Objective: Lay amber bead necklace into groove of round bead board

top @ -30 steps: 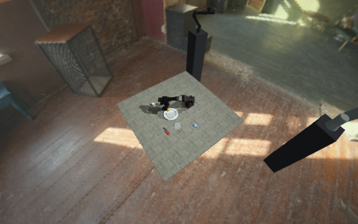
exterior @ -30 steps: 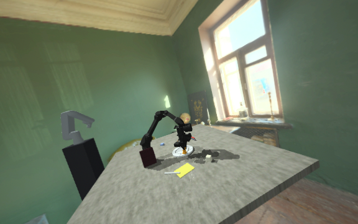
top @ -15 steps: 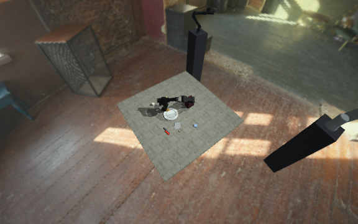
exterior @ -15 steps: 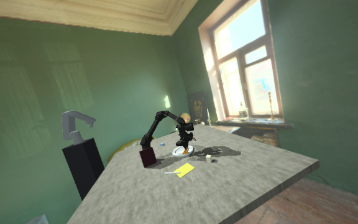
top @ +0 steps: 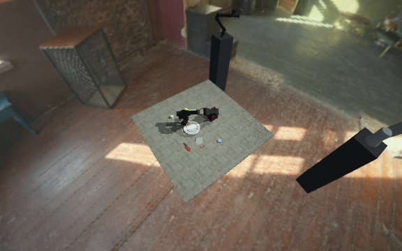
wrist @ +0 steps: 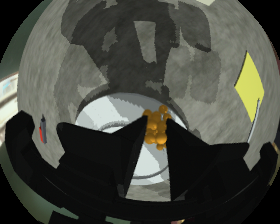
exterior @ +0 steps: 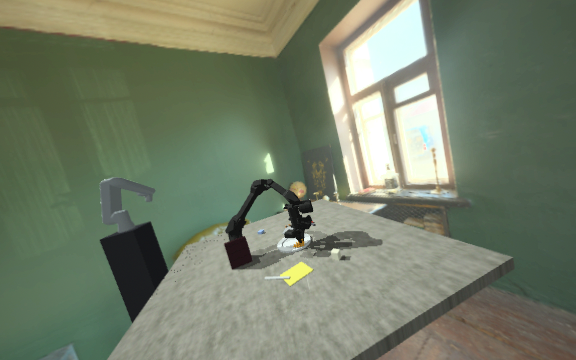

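The amber bead necklace (wrist: 155,127) (exterior: 298,245) hangs bunched from my gripper (wrist: 156,121) (exterior: 300,240), which is shut on it. Its beads form a tight cluster between and just beyond the fingertips. The round bead board (wrist: 93,112) (top: 191,133) (exterior: 282,245) is white with a ring-shaped groove and lies beneath the gripper. The cluster is over one side of the board, near its rim. Whether the lowest beads touch the board cannot be told. The fingers hide part of the board and groove in the wrist view.
A yellow sheet (exterior: 298,273) (wrist: 248,87) with a pale stick (exterior: 274,277) (wrist: 254,122) and a whitish cube (exterior: 336,254) (top: 172,116) lie near the board. A red-handled tool (top: 187,148) (wrist: 42,134), a grey square (top: 199,141) and a blue block (top: 219,141) (exterior: 261,231) lie beyond it.
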Action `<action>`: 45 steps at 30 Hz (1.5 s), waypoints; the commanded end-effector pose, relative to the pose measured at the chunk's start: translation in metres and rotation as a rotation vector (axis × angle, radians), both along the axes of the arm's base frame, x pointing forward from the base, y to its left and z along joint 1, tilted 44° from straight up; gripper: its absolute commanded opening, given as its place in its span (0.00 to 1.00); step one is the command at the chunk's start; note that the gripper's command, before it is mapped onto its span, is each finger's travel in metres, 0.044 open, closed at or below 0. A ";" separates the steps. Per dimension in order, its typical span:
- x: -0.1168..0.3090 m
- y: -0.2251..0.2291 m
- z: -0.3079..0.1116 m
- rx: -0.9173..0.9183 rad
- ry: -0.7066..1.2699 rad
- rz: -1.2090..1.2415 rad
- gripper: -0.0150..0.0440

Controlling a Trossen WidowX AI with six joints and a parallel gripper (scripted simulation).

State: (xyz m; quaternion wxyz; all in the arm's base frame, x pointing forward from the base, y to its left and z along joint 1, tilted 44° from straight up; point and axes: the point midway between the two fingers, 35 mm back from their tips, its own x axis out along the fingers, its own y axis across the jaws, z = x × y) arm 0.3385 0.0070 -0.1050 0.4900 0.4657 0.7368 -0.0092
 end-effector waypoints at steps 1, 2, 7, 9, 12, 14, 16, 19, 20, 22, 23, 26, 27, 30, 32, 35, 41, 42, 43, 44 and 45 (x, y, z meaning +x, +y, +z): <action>0.000 0.000 0.000 0.000 0.001 0.002 0.43; 0.000 0.000 0.000 0.000 0.001 0.002 0.48; 0.000 0.000 0.000 0.000 0.001 0.002 0.70; 0.000 0.000 0.000 0.000 0.001 0.002 0.79; 0.000 -0.003 0.003 0.001 0.004 0.002 0.92; -0.001 -0.007 0.008 0.003 0.008 0.001 1.00; -0.001 -0.011 0.012 0.005 0.012 0.001 1.00; -0.001 -0.014 0.015 0.007 0.015 0.000 1.00; -0.003 -0.009 0.009 0.012 0.023 -0.003 1.00; -0.003 -0.011 0.012 0.010 0.019 -0.001 1.00; -0.002 -0.013 0.014 0.008 0.017 0.000 1.00; -0.002 -0.014 0.015 0.007 0.015 0.000 1.00; -0.002 -0.014 0.015 0.007 0.015 0.000 1.00; -0.002 -0.014 0.015 0.007 0.015 0.000 1.00; -0.002 -0.014 0.015 0.007 0.015 0.000 1.00; -0.002 -0.014 0.015 0.007 0.015 0.000 1.00; -0.002 -0.014 0.015 0.007 0.015 0.000 1.00; -0.002 -0.014 0.015 0.007 0.015 0.000 1.00; -0.002 -0.014 0.015 0.007 0.015 0.000 1.00; -0.002 -0.014 0.015 0.007 0.015 0.000 1.00; -0.002 -0.014 0.015 0.007 0.015 0.000 1.00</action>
